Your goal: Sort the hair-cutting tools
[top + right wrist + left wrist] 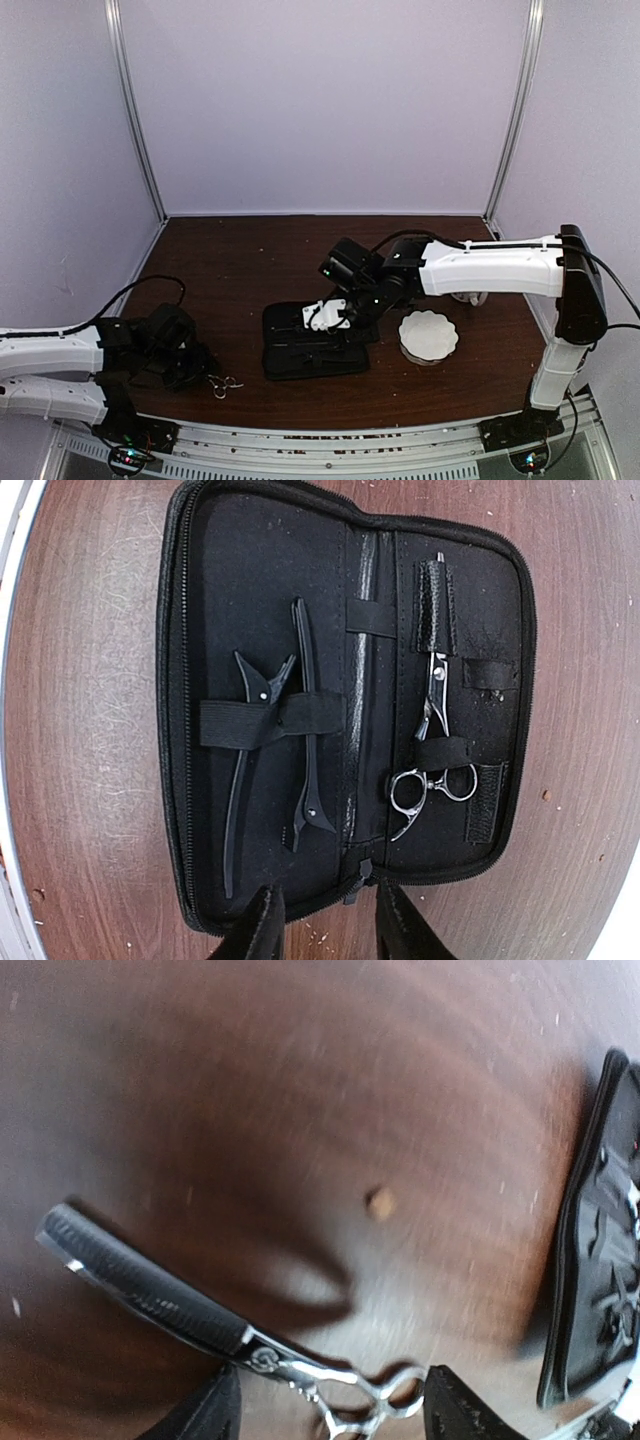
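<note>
Scissors (262, 1358), finger rings inside the spread left tool (330, 1418)

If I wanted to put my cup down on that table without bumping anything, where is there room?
The back strip of the table, between the rear wall and the open zip case, is bare. The front is crowded: sheathed scissors by the left arm, the case in the middle under the right arm, the white scalloped bowl beside it.
</note>
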You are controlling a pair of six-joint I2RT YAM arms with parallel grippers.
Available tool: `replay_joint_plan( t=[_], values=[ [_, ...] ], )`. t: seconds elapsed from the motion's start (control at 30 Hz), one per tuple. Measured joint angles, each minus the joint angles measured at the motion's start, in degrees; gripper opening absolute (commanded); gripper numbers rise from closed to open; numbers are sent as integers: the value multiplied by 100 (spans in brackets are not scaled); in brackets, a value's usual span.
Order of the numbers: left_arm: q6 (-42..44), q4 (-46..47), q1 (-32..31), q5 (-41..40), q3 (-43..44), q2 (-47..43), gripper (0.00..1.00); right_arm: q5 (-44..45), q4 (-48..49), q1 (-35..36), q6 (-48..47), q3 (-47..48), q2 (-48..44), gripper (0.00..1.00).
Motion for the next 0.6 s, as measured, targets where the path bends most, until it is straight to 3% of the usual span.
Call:
replay_joint_plan(
  t=[0.4, 0.6],
  values=[
    [1827, 542, 619, -570, 1279, 2267, 52, 107, -17, 57, -17, 0, 0, 32],
    [2780, 586, 654, -647, 1812, 2796, 50, 142, -31, 72, -20, -2, 0, 32]
  ],
)
